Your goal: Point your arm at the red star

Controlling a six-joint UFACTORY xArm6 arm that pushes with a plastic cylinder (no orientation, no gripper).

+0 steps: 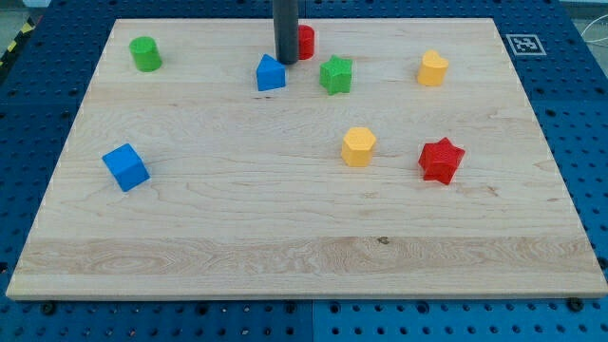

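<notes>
The red star [441, 160] lies on the wooden board [304, 237] at the view's right, a little below the middle. My tip [286, 61] is at the view's top centre, far up and to the left of the star. It stands just right of a blue block [271, 73] and just left of a red cylinder [305, 42], which the rod partly hides.
A green star [335, 75] is right of the blue block. A yellow block [433, 68] is at the top right, another yellow block [359, 146] left of the red star. A green cylinder [145, 54] is top left, a blue cube [125, 167] at the left.
</notes>
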